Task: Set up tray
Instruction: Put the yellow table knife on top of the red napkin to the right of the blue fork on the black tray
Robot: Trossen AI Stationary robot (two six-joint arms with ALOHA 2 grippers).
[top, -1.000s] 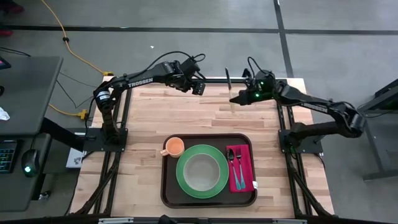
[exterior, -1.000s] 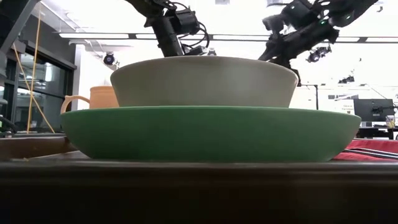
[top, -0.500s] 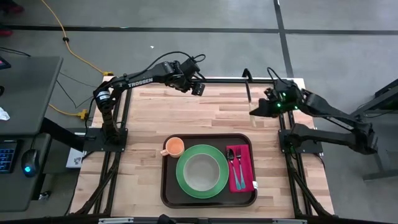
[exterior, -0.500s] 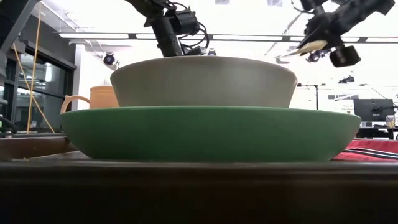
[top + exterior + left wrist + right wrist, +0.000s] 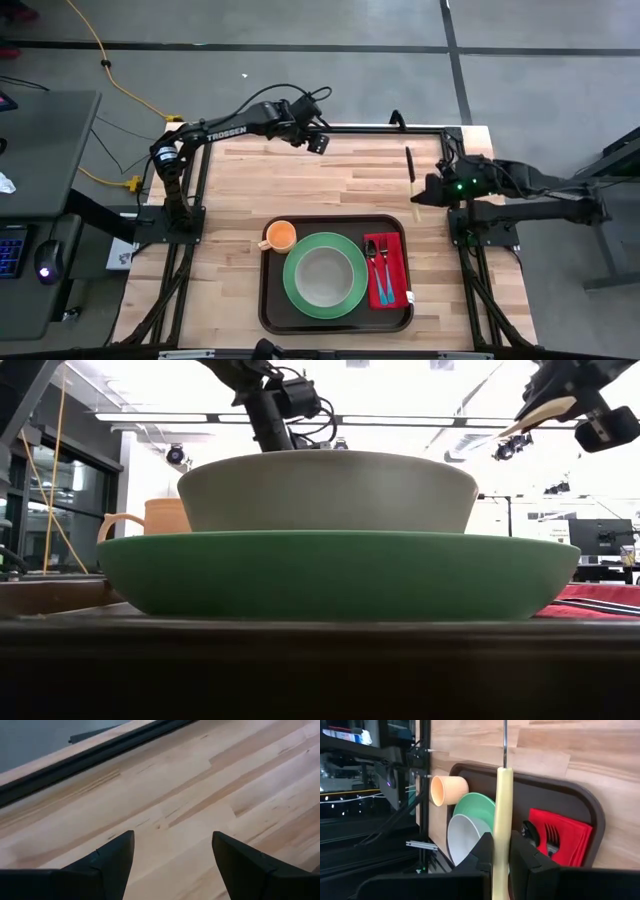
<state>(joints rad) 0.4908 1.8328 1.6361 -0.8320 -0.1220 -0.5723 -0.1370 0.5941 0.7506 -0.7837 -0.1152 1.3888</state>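
The dark brown tray (image 5: 268, 300) lies at the table's near middle. It carries a green plate (image 5: 296, 292) with a grey bowl (image 5: 323, 276), an orange cup (image 5: 281, 236) and a red napkin (image 5: 388, 285) with a spoon and a fork. My right gripper (image 5: 425, 192) hovers at the table's right edge, beyond the tray's far right corner, shut on a cream-handled utensil (image 5: 500, 815). My left gripper (image 5: 318, 141) hangs open over the far part of the bare table (image 5: 172, 837). My right gripper pinches the utensil's cream handle (image 5: 499, 845) between its two fingers, which come slanting down from the table's right and lie across it. The thin dark metal end (image 5: 410, 162) points toward the far edge. The utensil is lifted clear of the table.
A black frame rail (image 5: 350, 128) runs along the table's far edge, and arm mounts stand at both sides. Bare wood (image 5: 300, 185) lies between the tray and the far edge. A yellow cable (image 5: 110, 70) lies on the floor beyond the table.
My right gripper has drawn back from the far middle toward the table's right edge and a little nearer the tray, rolling as it went. It stays shut on the utensil, whose dark end still points toward the far edge.
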